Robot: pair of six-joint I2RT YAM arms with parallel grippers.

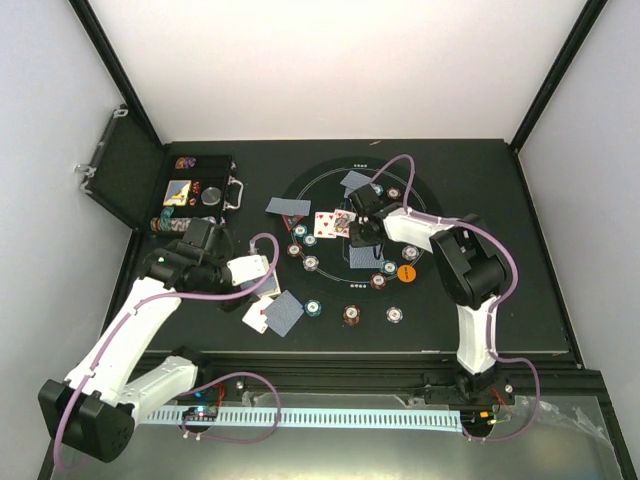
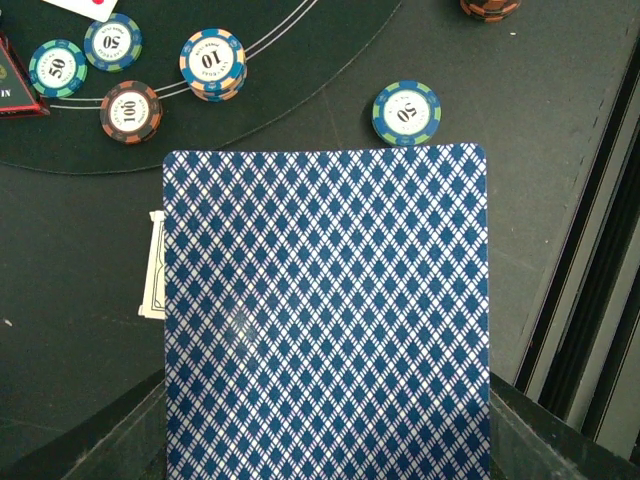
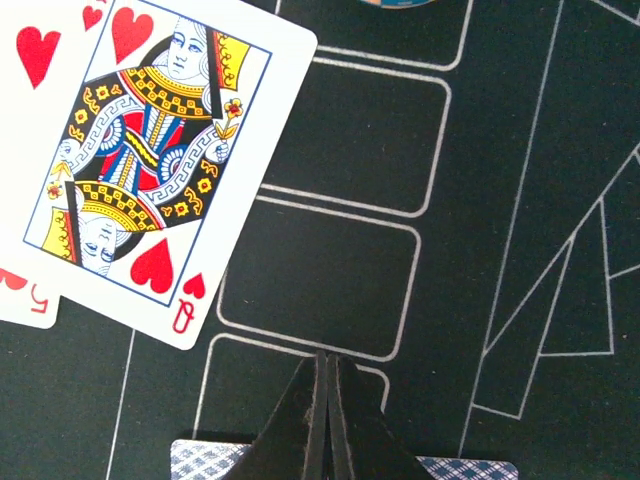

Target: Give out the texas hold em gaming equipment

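A blue diamond-backed playing card [image 2: 325,310] fills the left wrist view and hides the jaws holding it. From above, my left gripper [image 1: 268,292] is shut on that card [image 1: 286,314], low over the table left of the round mat [image 1: 335,282]. A white card edge [image 2: 155,265] lies beneath it. Striped chips [image 2: 406,112] [image 2: 212,63] lie just ahead. My right gripper [image 3: 328,362] is shut, nothing visible between its tips, over the mat's printed boxes [image 3: 330,150]. The queen of hearts [image 3: 150,160] lies face up to its left. A blue-backed card [image 3: 200,462] lies under the fingers.
The black case [image 1: 200,188] stands open at the back left, with stacked chips [image 1: 165,225] inside it. More blue-backed cards [image 1: 288,207] [image 1: 357,181], several chips [image 1: 352,315] and an orange button [image 1: 407,272] sit on the mat. The table's front rail [image 1: 330,415] runs near the arm bases.
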